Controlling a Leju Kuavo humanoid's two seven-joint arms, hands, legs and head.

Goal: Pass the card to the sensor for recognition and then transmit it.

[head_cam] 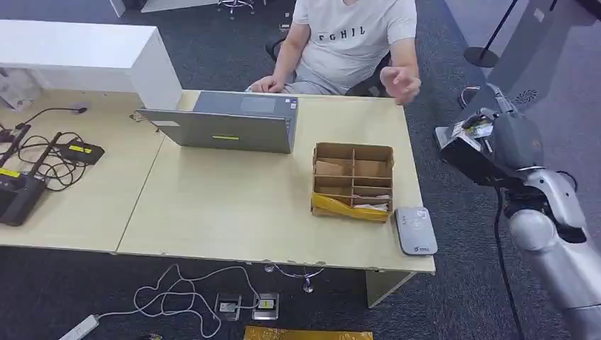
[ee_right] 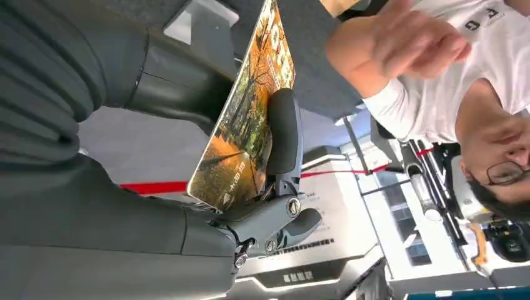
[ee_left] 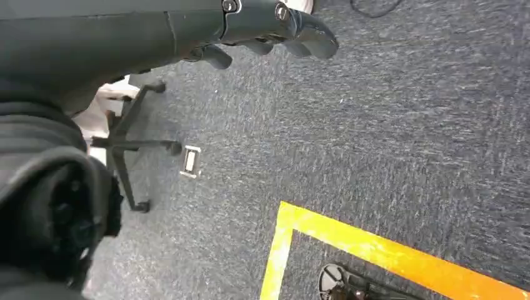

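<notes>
Dark carpet surrounds the pale counter (head_cam: 234, 205). Off its right end, the right hand (head_cam: 489, 145) grips the card (ee_right: 247, 119), raised toward the person's hand (head_cam: 402, 83). I judge the sensor (head_cam: 415, 230) lies lower, toward the robot.

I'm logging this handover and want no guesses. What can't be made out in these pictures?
- Card, right wrist view: small print blurred; right hand covers part.
- Card, head view: too small to read.
- Sensor: markings too small.
- Cardboard box: contents unclear.
- Person's hand: motion-blurred.
</notes>
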